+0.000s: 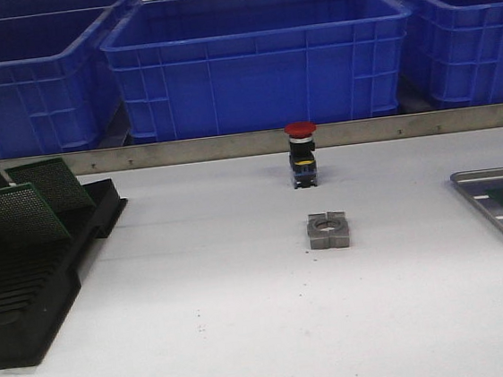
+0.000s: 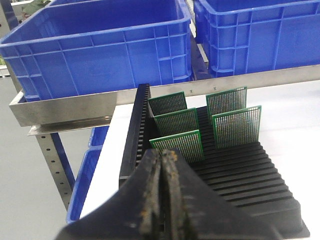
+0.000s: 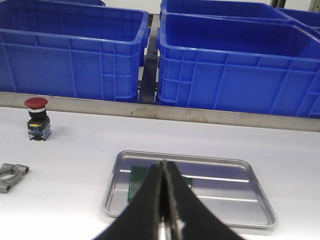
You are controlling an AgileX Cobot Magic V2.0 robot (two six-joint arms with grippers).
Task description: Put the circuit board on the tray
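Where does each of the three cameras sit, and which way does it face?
Front view: behind the table, facing forward at the rack, push button and blue bins; no arm shows.
Left wrist view: above the shut left gripper, facing the circuit boards.
Right wrist view: above the shut right gripper, facing the tray.
Shared: front and right views show the button.

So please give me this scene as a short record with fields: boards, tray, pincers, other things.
boards in rack: five green boards upright in black slotted rack
tray: grey tray, one green board lying in it
left pincer: shut, empty
right pincer: shut, empty
other: red push button, metal block, blue bins
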